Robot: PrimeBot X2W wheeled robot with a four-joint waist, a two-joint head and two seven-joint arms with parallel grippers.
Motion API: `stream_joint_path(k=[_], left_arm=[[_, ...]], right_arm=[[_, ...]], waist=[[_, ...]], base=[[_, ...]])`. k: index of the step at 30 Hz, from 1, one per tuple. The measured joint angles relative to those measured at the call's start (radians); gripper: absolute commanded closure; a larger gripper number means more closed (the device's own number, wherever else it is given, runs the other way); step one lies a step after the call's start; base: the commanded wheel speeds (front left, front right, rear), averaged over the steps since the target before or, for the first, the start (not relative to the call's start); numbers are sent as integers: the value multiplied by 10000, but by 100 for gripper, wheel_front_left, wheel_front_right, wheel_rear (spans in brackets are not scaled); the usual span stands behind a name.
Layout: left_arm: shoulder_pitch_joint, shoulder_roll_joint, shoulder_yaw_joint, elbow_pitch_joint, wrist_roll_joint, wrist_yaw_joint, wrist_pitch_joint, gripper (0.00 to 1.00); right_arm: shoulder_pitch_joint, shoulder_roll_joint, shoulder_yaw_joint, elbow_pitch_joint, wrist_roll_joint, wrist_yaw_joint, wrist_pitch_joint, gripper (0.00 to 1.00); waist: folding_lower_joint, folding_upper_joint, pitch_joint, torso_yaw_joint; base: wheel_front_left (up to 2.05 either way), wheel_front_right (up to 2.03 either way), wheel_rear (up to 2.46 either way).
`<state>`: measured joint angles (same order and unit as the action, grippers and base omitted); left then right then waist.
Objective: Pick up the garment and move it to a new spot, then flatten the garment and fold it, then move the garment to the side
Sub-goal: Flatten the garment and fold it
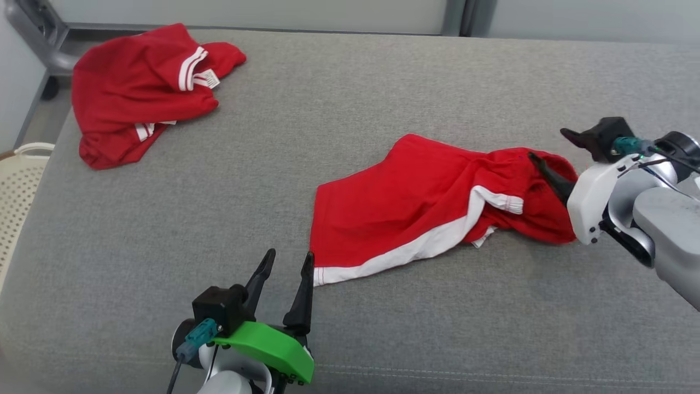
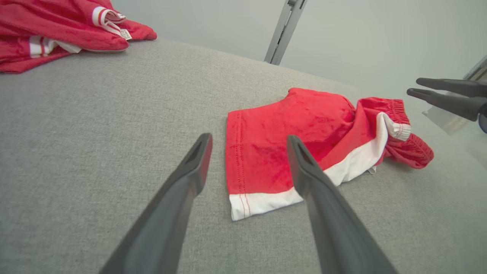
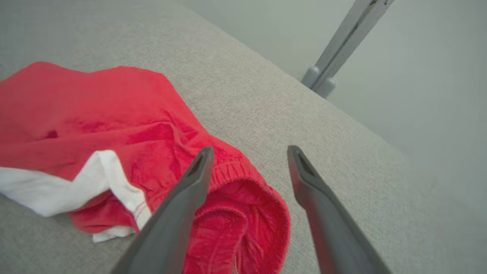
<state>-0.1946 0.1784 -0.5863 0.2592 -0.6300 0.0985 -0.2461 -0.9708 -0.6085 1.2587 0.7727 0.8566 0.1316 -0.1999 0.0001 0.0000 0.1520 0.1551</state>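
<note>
The garment (image 1: 404,208), red shorts with white trim, lies crumpled on the grey padded table (image 1: 350,93), right of the middle. It shows in the left wrist view (image 2: 315,121) and the right wrist view (image 3: 95,114) too. My right gripper (image 1: 548,144) is open at the garment's right end; one finger hangs over the gathered waistband (image 3: 247,179), the other over bare table, and nothing is held (image 3: 250,149). From the left wrist it appears at the right edge (image 2: 413,86). My left gripper (image 1: 290,254) stands open and empty just before the garment's near left corner (image 2: 249,139).
A second red garment with white stripes (image 1: 131,93) is bunched at the table's far left corner (image 2: 45,26). A pale perforated basket (image 1: 22,180) stands beside the table's left edge. A grey metal post (image 3: 342,42) rises behind the far edge.
</note>
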Motion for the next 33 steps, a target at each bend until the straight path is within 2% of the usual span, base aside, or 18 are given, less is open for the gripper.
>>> stream_joint_path(k=[7,12,20,24,28,33], left_arm=[[279,151,27,-213,-27,159,82,0],[497,305,144,-374,-102,297,84,0],[1084,677,497,-844,-207,690,69,0],[1632,882,911,-1208,-347,1053,-10,0],[2254,1120,1260,-1609,-397,1373,-31,0],[2811,1386,1611,-2067,-405,1639,-100,0]], right_arm=[[858,-324,-1453,75,485,0,-593,0],[1948,4,-3749,-430,-173,-2,-629,0],[4753,1202,-7336,-2086,-2445,-2,-631,0],[6138,1977,-8905,-2855,-3605,-2,-631,0],[7229,2713,-10009,-3557,-4612,-2,-631,0],[8095,3448,-10784,-4303,-5549,-2,-612,0]], waist=[[0,0,-352,-901],[0,0,-571,-1387],[0,0,-1019,-1696],[0,0,-1286,-1713],[-1,0,-1573,-1696],[-1,0,-1842,-1650]], base=[[0,0,0],[0,0,0],[0,0,0],[0,0,0],[0,0,0],[0,0,0]])
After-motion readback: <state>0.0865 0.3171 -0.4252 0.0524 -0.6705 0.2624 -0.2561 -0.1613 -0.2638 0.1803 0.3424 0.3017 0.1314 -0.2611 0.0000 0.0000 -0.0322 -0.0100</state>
